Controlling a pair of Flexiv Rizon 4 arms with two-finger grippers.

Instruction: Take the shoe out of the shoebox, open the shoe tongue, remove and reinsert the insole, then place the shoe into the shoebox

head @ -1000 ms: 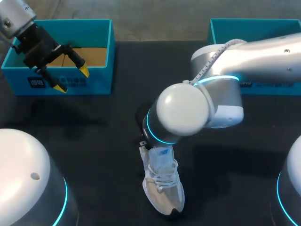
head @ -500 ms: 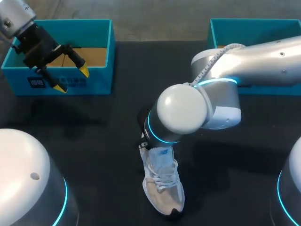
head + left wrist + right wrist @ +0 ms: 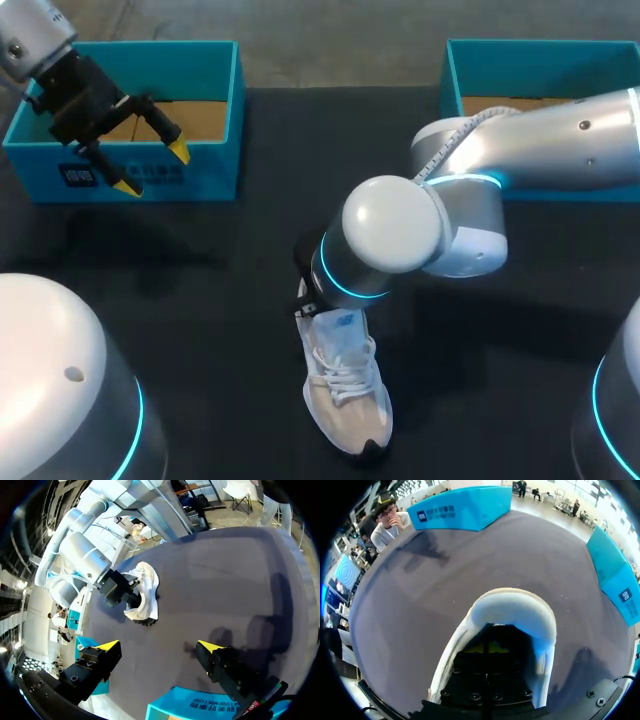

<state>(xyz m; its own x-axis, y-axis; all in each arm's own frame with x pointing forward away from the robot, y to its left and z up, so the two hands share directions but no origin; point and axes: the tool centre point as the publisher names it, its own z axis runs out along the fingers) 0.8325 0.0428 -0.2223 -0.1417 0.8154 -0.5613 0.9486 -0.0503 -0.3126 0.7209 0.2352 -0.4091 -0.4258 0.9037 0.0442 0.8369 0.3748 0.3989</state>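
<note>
A white and beige shoe (image 3: 345, 395) lies on the black table near the front middle, toe toward the front edge. My right arm's wrist (image 3: 385, 240) hangs over its heel and hides the gripper there. In the right wrist view my right gripper (image 3: 491, 648) is down inside the shoe's opening, shut, with the padded white collar (image 3: 512, 605) around it; I cannot see whether it holds anything. From the left wrist the shoe (image 3: 145, 587) shows far ahead. My left gripper (image 3: 153, 168) hangs open and empty over the front wall of the left blue shoebox (image 3: 215, 120).
A second blue shoebox (image 3: 520, 65) stands at the back right, partly under my right arm. In the right wrist view both boxes (image 3: 462, 507) (image 3: 615, 572) lie ahead of the shoe. Bare black tabletop (image 3: 220, 300) stretches between the boxes and the shoe.
My right arm's upper links have shifted slightly to the left and lower. The shoe and my left arm have stayed put.
</note>
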